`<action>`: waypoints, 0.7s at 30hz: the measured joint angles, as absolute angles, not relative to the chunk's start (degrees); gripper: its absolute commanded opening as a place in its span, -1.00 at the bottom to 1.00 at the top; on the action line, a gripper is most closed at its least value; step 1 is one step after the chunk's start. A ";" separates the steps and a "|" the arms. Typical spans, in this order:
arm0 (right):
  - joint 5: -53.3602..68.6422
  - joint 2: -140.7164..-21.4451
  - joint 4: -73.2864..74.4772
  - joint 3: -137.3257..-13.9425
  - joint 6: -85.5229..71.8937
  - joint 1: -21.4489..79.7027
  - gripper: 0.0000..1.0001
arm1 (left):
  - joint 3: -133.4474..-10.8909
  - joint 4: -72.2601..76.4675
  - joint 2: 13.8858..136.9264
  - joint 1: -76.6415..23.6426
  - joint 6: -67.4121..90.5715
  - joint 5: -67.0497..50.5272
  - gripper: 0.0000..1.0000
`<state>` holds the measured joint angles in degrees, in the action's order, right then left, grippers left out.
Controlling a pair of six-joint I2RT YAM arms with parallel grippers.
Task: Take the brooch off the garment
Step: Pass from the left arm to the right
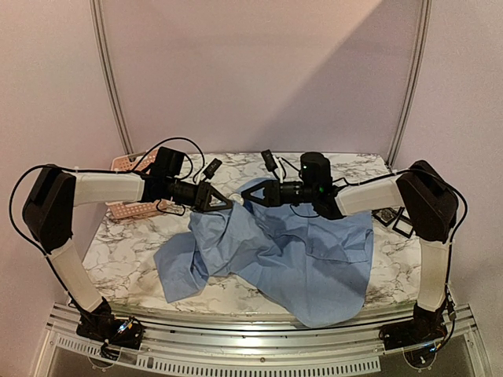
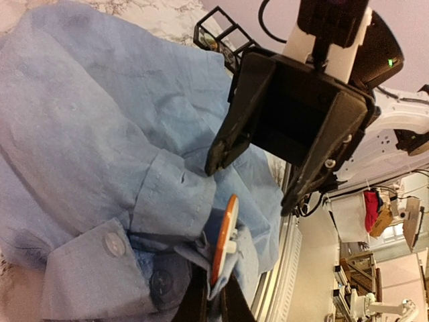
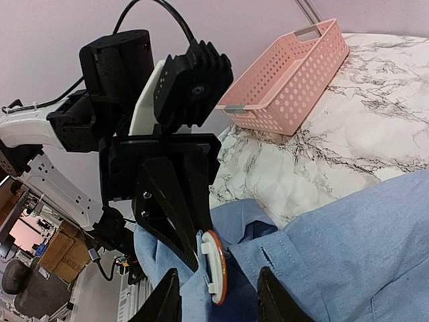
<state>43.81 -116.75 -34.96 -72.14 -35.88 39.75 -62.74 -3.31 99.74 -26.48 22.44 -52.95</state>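
left pincer of mine is clenched on a fold of the garment, the light blue shirt, and holds that fold raised above the worktop. the brooch, a round orange disc with a white fitting on its back, sits on the pinched cloth just past my left fingertips. it is edge-on to the left wrist camera. close by on the cloth i see two clear buttons. my right pincer faces the left one from the opposite side. its jaws are parted, one on each side of the brooch. neither finger visibly touches the disc, so this pincer grasps nothing. from above, the two pincers stand almost tip to tip over the far middle of the worktop, at the shirt's upper edge. the rest of the shirt lies crumpled and spread over the marble worktop. one part trails toward my left and its lower part reaches the near edge. a pink basket stands at the far left of the worktop, by my left arm.
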 measured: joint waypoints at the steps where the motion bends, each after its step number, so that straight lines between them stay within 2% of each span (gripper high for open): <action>1: 44.05 -116.95 -34.96 -72.49 -35.90 39.75 -0.29 | -62.74 -3.31 99.74 -26.48 22.44 -53.04 -1.00; 10: 46.06 -119.94 -34.06 -74.83 -35.86 40.03 -0.47 | -62.74 -3.31 99.74 -26.50 22.44 -53.15 -1.00; 21: 49.04 -120.20 -34.15 -75.64 -35.70 40.60 -0.95 | -62.74 -3.31 99.72 -26.52 22.44 -53.45 -1.00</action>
